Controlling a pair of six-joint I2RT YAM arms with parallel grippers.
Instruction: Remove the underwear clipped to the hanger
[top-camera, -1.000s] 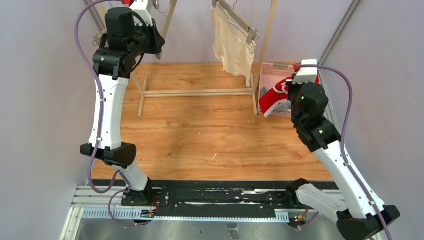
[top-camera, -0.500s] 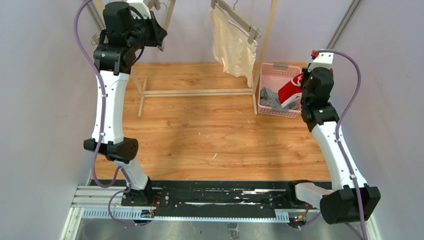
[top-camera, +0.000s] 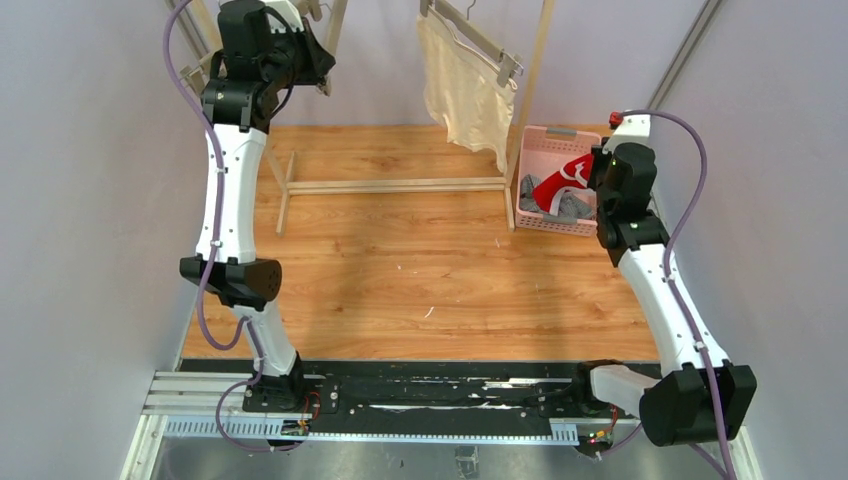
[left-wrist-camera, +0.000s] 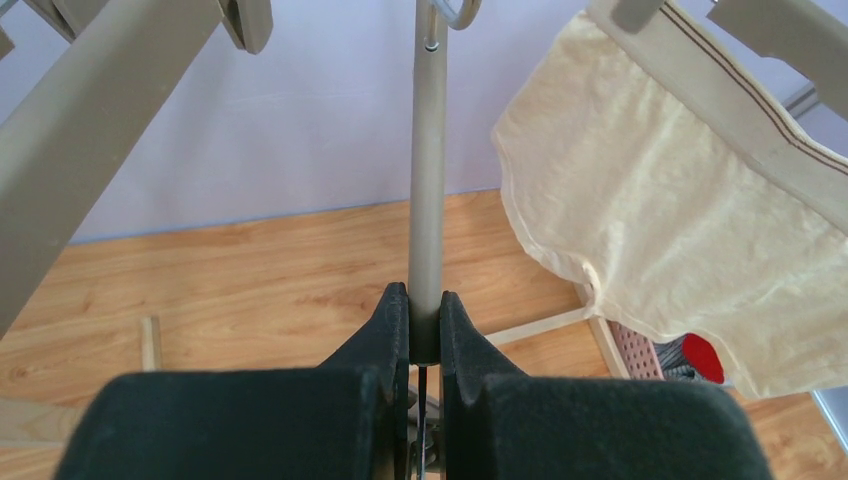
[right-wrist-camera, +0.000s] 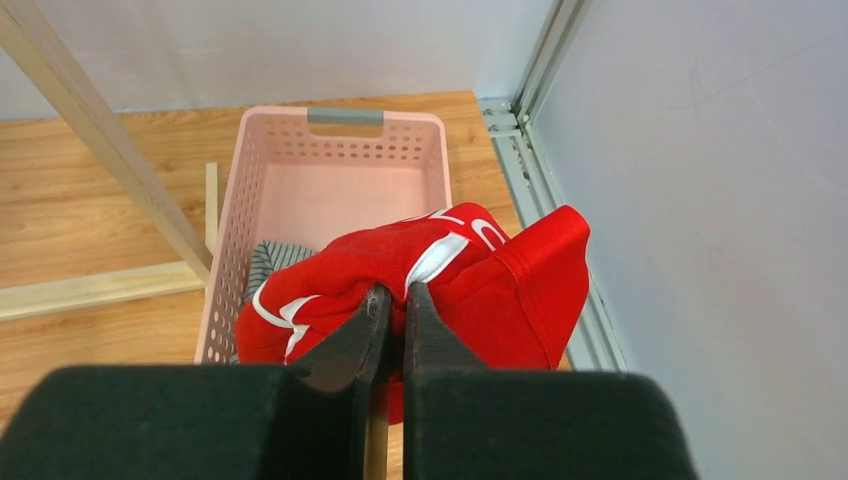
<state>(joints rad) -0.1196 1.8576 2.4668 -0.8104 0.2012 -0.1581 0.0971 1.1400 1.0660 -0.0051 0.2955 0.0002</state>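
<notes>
At far left, the left hand (left-wrist-camera: 424, 318) is clamped on the grey bar of an empty hanger up by the wooden rack (top-camera: 390, 185). In the middle, the cream briefs (top-camera: 465, 90) hang clipped to the hanger (top-camera: 483, 42). At right, the right hand (right-wrist-camera: 392, 300) pinches the red briefs (right-wrist-camera: 500, 285) over the pink basket (right-wrist-camera: 345, 130) on the tabletop (top-camera: 400, 270), with the grey striped briefs (right-wrist-camera: 265, 262) lying inside.

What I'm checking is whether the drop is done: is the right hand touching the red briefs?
Touching. The right wrist view shows the right hand pinched shut on a fold of the red briefs, above the pink basket.
</notes>
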